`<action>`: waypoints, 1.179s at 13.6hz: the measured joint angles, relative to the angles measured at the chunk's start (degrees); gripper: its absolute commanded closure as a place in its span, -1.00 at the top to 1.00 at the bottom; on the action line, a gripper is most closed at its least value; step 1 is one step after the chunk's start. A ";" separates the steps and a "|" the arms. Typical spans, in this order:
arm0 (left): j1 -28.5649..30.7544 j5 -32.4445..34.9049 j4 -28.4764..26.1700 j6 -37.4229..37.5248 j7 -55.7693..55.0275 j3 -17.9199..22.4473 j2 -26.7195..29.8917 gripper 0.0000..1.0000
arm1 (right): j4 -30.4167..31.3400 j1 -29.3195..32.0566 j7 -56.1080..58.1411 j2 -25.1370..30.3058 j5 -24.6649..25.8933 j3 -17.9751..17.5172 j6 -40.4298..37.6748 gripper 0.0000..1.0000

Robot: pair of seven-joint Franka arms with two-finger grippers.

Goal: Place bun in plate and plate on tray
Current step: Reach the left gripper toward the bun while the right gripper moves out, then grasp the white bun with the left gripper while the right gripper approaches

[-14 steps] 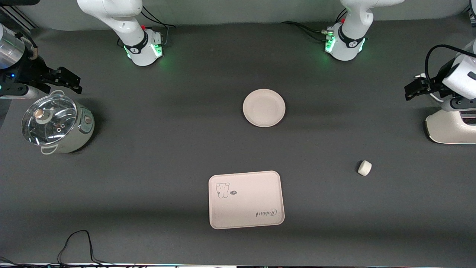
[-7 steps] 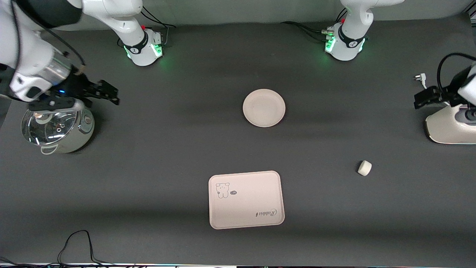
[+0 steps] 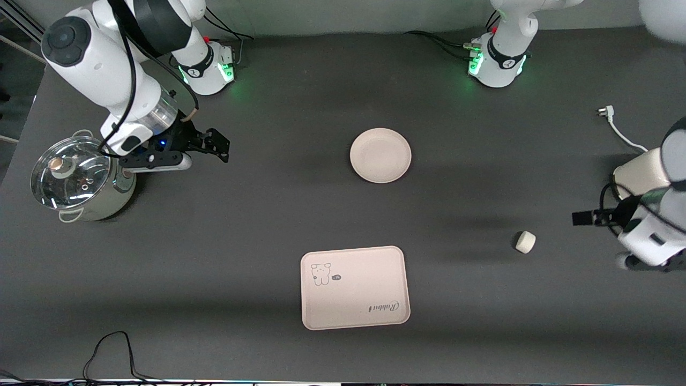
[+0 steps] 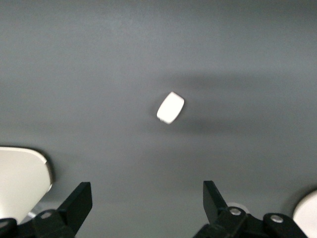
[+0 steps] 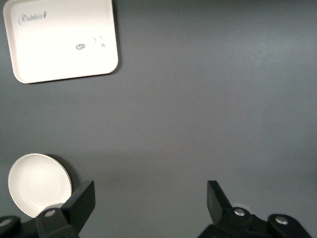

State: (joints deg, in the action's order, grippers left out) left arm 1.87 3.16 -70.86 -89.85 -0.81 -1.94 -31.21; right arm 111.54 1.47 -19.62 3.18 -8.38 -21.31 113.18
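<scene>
The small off-white bun (image 3: 525,242) lies on the dark table toward the left arm's end; it also shows in the left wrist view (image 4: 170,107). The round cream plate (image 3: 380,155) sits mid-table, and the printed rectangular tray (image 3: 355,287) lies nearer the front camera. My left gripper (image 3: 581,218) is open and empty (image 4: 147,203), over the table beside the bun and apart from it. My right gripper (image 3: 220,145) is open and empty (image 5: 148,203), over the table between the pot and the plate. The right wrist view shows the tray (image 5: 62,39) and plate (image 5: 39,184).
A cream-white electric pot with a glass lid (image 3: 80,179) stands at the right arm's end. A white appliance (image 3: 638,174) with a plug and cable (image 3: 611,120) stands at the left arm's end. A black cable (image 3: 112,348) loops at the table's front edge.
The right gripper has swung from over the pot toward the table's middle. The left gripper has moved from over the white appliance to beside the bun. Bun, plate and tray have not moved.
</scene>
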 measured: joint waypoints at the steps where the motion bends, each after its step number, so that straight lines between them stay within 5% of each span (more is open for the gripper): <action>1: 0.00 0.00 0.50 -1.92 0.02 -0.03 -1.93 1.00 | 0.06 -0.13 0.00 -1.10 -1.54 -0.03 1.65 1.00; 9: 0.20 -0.08 -1.61 -13.50 2.18 -0.01 -10.46 1.00 | 0.34 -0.19 0.23 -11.37 -26.45 0.40 7.99 1.00; 16: 0.16 -0.08 -2.95 -20.71 2.48 -0.13 -15.46 1.00 | 6.46 -1.08 7.16 -15.02 -33.82 0.25 16.52 1.00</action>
State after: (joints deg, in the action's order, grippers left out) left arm 2.03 3.08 -73.81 -110.56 1.67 -2.07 -46.68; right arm 118.00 0.39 -12.46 -11.84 -42.19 -21.06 129.71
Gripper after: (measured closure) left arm 0.000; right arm 0.000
